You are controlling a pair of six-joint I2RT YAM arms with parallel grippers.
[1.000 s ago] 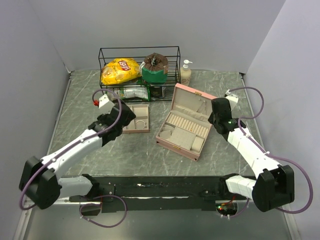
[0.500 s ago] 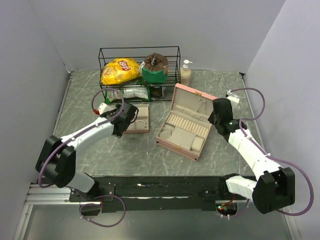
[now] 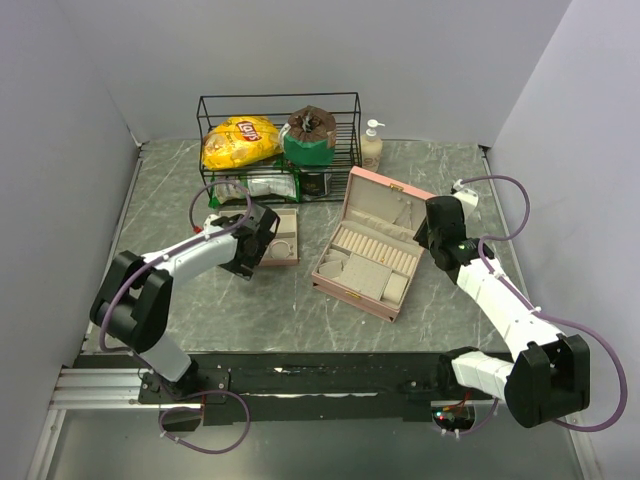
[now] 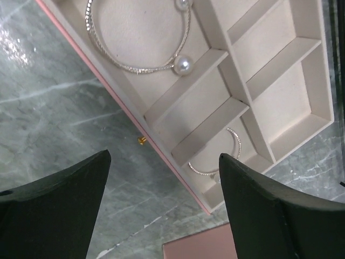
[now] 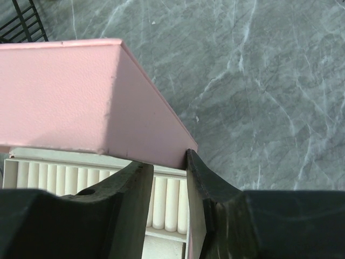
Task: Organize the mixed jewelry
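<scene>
My left gripper (image 3: 260, 242) is open and empty, hovering at the near left edge of the beige compartment tray (image 3: 285, 214). In the left wrist view the gripper (image 4: 161, 157) is over the tray's pink rim (image 4: 161, 162). The tray holds a silver bangle with two pearls (image 4: 135, 67) and a thin silver hoop (image 4: 229, 154). A tiny gold piece (image 4: 142, 140) lies on the table beside the tray. My right gripper (image 3: 432, 238) is at the right end of the open pink box (image 3: 385, 200). Its jaws (image 5: 167, 163) stand a narrow gap apart astride the corner of the box's raised lid (image 5: 70, 97).
A black wire basket (image 3: 280, 100) at the back holds a yellow chips bag (image 3: 240, 142) and a green packet (image 3: 310, 140). A soap bottle (image 3: 372, 148) stands to its right. Grey walls close in the left, back and right sides.
My left arm has swung and its gripper has moved a little right, closer to the tray. The right arm and the pink box have not moved.
</scene>
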